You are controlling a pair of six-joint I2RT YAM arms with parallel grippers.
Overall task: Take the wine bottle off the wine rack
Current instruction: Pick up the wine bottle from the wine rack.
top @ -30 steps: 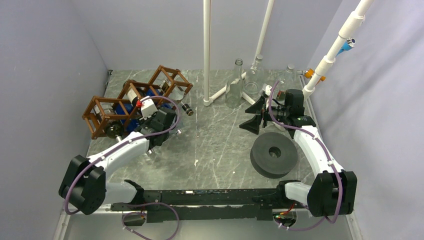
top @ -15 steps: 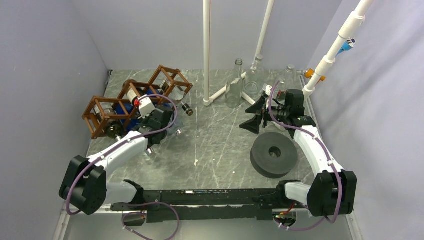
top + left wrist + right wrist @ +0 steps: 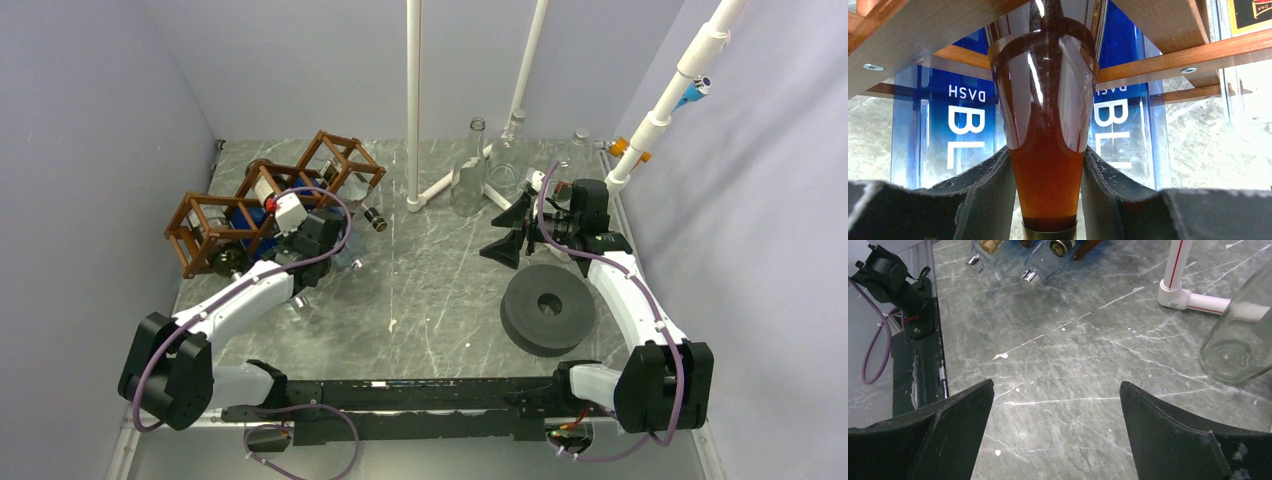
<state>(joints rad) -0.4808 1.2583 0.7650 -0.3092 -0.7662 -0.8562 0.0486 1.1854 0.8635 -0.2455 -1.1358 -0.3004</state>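
The brown wooden wine rack (image 3: 212, 213) lies at the back left with several bottles in its cells. My left gripper (image 3: 290, 232) is at its front side. In the left wrist view my left gripper (image 3: 1046, 152) is shut on the neck of an amber wine bottle (image 3: 1045, 100) that lies in a cell of the wine rack (image 3: 923, 30). Both pads press the glass. A blue bottle (image 3: 965, 125) lies behind it. My right gripper (image 3: 505, 235) is open and empty over the table, far from the rack; it is also open in the right wrist view (image 3: 1055, 387).
Clear glass bottles (image 3: 468, 172) stand at the back by a white pipe frame (image 3: 413, 110). A dark grey disc (image 3: 547, 308) lies under my right arm. A dark-capped bottle neck (image 3: 373, 218) sticks out of the rack. Walls close in on both sides.
My left gripper has closed on the bottle neck. The right arm has not moved.
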